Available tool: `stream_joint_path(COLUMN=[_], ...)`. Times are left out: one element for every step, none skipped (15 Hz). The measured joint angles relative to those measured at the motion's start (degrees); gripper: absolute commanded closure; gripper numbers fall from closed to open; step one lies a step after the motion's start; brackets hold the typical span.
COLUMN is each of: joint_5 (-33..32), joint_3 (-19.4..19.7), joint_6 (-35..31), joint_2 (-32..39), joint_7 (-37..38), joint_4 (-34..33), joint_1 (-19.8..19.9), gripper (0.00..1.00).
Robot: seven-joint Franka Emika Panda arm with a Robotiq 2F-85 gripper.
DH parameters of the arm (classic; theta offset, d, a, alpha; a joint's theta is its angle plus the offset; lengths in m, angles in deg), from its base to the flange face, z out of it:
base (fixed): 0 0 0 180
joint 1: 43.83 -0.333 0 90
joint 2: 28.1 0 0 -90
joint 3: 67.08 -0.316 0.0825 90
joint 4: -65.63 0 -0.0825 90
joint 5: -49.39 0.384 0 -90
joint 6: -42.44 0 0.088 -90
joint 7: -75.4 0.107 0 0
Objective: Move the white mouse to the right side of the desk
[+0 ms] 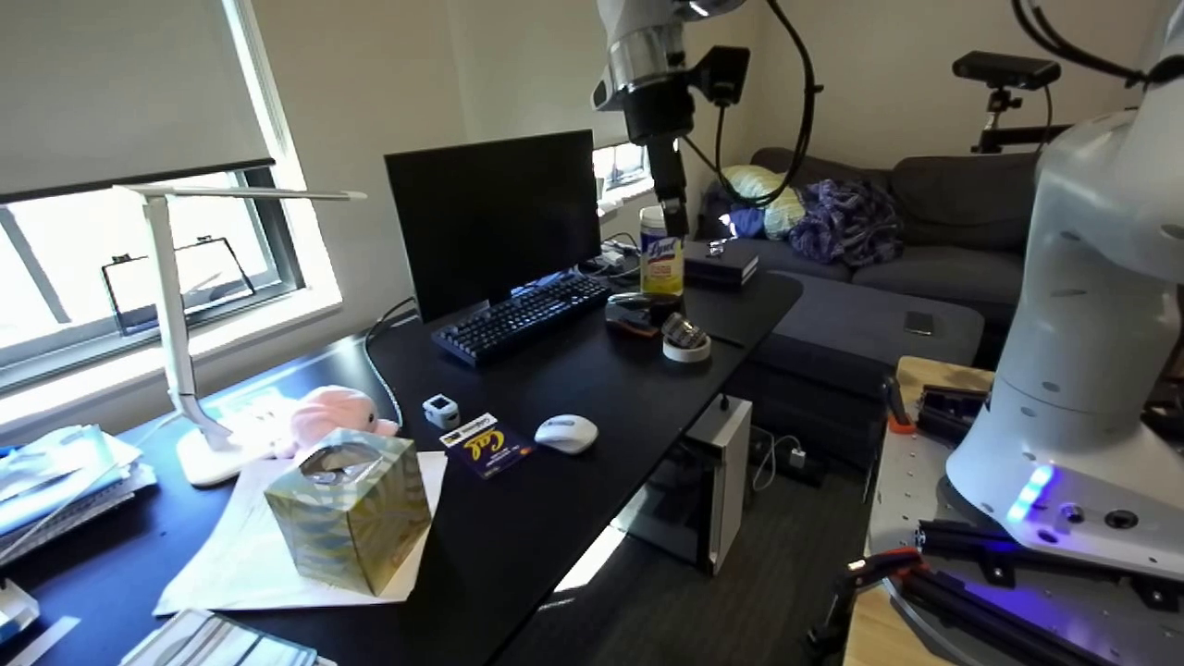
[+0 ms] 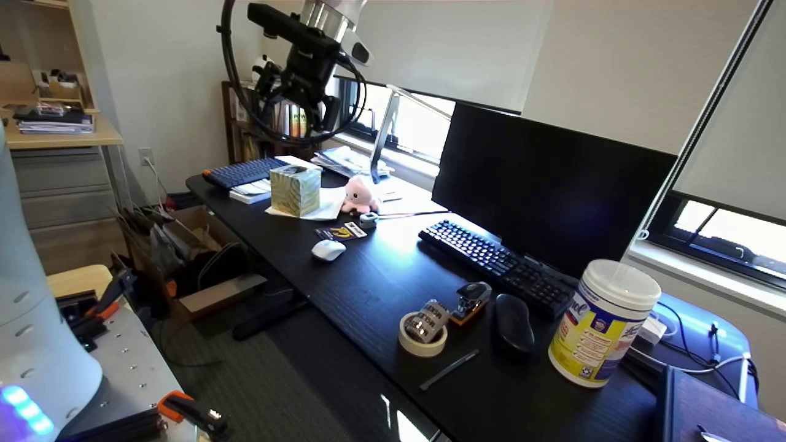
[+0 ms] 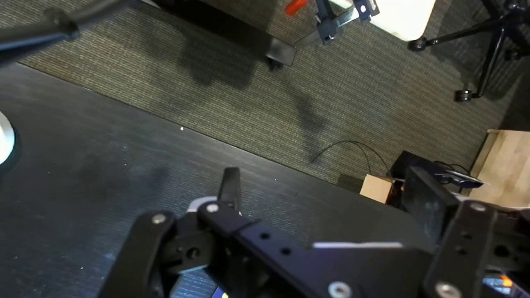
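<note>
The white mouse [image 1: 566,433] lies on the black desk [image 1: 518,518] near its front edge, beside a blue card. It also shows in an exterior view [image 2: 328,250]. In the wrist view a pale rounded edge [image 3: 199,203] behind a finger may be the mouse, mostly hidden. My gripper [image 2: 295,120] is raised well above the desk, apart from the mouse. It also shows in an exterior view [image 1: 673,220]. In the wrist view my gripper [image 3: 327,182] has its fingers wide apart with nothing between them.
A tissue box [image 1: 356,509], a pink plush [image 2: 359,195] and a lamp [image 1: 166,314] stand on the desk. A monitor [image 2: 546,190], keyboard [image 2: 497,264], wipes canister [image 2: 605,322], tape roll [image 2: 422,345], stapler [image 2: 471,301] and black mouse [image 2: 513,322] are beyond the white mouse.
</note>
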Motion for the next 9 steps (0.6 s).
stream_joint_path(joint_5=[0.00,0.00,0.00,0.00,-0.06,-0.06,0.02,0.26,1.04], joint_3=[0.00,0.00,0.00,-0.06,-0.33,-0.88,-1.69,-2.73,-3.86], joint_6=[0.04,0.09,0.11,0.11,0.02,-0.39,-2.03,-4.84,-8.40], joint_2=[-0.71,-1.42,-1.96,-2.22,-2.10,-1.52,-0.17,1.93,4.73], joint_7=[0.00,0.00,0.00,0.00,0.10,0.12,0.42,0.86,1.53], joint_4=[0.01,0.01,0.04,0.06,0.06,0.05,0.06,0.10,0.10], joint_1=[0.30,0.54,0.61,0.69,0.84,0.93,0.91,0.82,0.62], gripper=[0.00,0.00,0.00,0.00,0.00,0.00,0.00,0.00,0.00])
